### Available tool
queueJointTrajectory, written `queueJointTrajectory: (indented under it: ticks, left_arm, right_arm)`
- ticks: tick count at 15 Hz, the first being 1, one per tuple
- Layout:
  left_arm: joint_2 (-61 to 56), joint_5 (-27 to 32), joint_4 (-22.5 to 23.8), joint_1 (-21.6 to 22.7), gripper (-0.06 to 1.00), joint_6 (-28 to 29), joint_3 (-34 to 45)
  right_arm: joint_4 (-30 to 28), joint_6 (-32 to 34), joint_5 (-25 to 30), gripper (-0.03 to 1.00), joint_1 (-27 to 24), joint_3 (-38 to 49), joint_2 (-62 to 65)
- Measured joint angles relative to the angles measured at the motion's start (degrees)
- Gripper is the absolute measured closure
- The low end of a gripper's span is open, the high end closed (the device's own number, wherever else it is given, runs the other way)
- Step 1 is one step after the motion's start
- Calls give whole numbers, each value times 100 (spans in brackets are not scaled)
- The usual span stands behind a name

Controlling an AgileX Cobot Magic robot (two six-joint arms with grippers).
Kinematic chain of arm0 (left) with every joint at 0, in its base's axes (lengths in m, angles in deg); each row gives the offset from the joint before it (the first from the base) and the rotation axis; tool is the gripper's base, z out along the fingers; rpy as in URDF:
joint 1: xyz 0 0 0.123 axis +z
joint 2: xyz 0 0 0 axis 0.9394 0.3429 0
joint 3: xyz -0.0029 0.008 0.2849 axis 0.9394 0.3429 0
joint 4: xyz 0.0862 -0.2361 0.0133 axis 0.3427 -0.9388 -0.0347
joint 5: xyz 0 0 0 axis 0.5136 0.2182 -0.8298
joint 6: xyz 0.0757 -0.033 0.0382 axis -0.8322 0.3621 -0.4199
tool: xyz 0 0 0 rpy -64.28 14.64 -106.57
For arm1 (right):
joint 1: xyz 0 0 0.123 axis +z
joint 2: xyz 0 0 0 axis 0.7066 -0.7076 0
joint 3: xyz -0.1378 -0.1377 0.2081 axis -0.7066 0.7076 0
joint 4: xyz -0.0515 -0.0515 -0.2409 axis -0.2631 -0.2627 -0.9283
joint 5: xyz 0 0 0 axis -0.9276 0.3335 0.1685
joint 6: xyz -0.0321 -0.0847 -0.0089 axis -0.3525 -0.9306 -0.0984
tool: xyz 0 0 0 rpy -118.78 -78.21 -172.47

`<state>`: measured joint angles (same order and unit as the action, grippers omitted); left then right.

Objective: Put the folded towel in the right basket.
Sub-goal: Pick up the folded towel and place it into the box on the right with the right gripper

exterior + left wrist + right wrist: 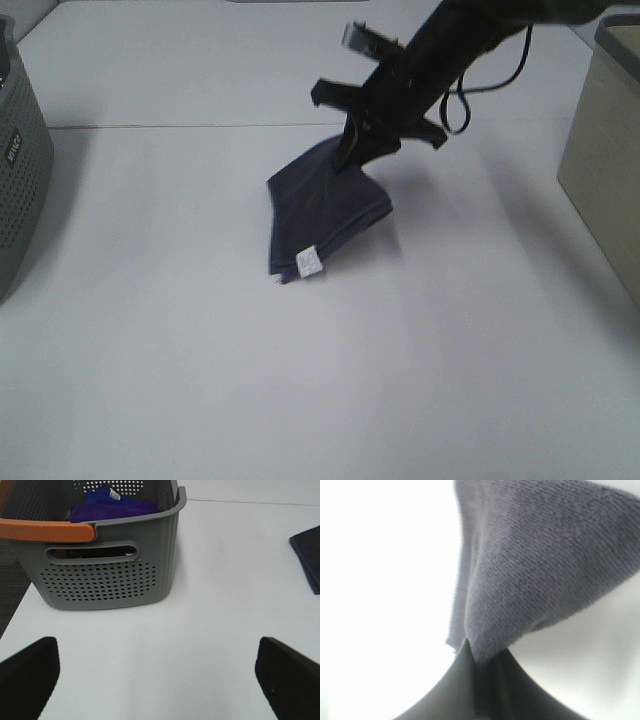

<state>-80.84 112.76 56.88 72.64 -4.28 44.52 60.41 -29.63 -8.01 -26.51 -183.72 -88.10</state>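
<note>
The folded dark grey-blue towel (325,210) hangs tilted from my right gripper (352,155), which is shut on its far top corner. Its lower end with a white label (309,262) is at or just above the white table. The right wrist view shows the towel (545,565) pinched between the closed fingers (485,680). The right basket (605,140) is beige and stands at the right edge. My left gripper (157,675) is open and empty above the table near the left basket; the towel's edge (307,555) shows at that view's side.
A grey perforated basket (20,170) stands at the left edge; in the left wrist view it (100,575) has an orange handle (47,531) and holds a blue-purple cloth (112,505). A table seam (180,126) runs across the back.
</note>
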Motion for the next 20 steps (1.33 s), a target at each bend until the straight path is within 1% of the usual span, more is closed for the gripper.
queueJointTrajectory:
  ticks: [1, 2, 4, 5, 6, 7, 9, 10, 11, 13, 16, 17, 20]
  left_arm:
    - [0, 0, 0, 0, -5, 0, 0]
    - [0, 0, 0, 0, -5, 0, 0]
    - [0, 0, 0, 0, -5, 0, 0]
    - [0, 0, 0, 0, -5, 0, 0]
    - [0, 0, 0, 0, -5, 0, 0]
    - [0, 0, 0, 0, -5, 0, 0]
    - [0, 0, 0, 0, -5, 0, 0]
    - [0, 0, 0, 0, -5, 0, 0]
    - [0, 0, 0, 0, -5, 0, 0]
    - [0, 0, 0, 0, -5, 0, 0]
    - [0, 0, 0, 0, -5, 0, 0]
    - [0, 0, 0, 0, -5, 0, 0]
    - [0, 0, 0, 0, -5, 0, 0]
  right_arm:
    - [-69, 11, 103, 92, 0, -92, 160]
    - [-269, 63, 304, 92, 0, -315, 453]
    - [-928, 269, 831, 92, 0, -814, 1003]
    - [-1352, 350, 1100, 92, -63, -1071, 1249]
    - [-1684, 441, 1238, 92, -195, -1306, 1518]
    - [-1937, 476, 1266, 92, -441, -1541, 1730]
    - [-2160, 487, 1266, 92, -1318, -1960, 2091]
    - [-2194, 481, 1266, 92, -1513, -2034, 2154]
    - [-2275, 470, 1266, 92, -2005, -2108, 2252]
    - [-2475, 441, 1289, 92, -2750, -2126, 2263]
    - [-2825, 350, 1335, 92, -3592, -2126, 2011]
    - [-2853, 309, 1335, 92, -3650, -2126, 1925]
    - [-3300, 292, 1335, 89, -3650, -2126, 1593]
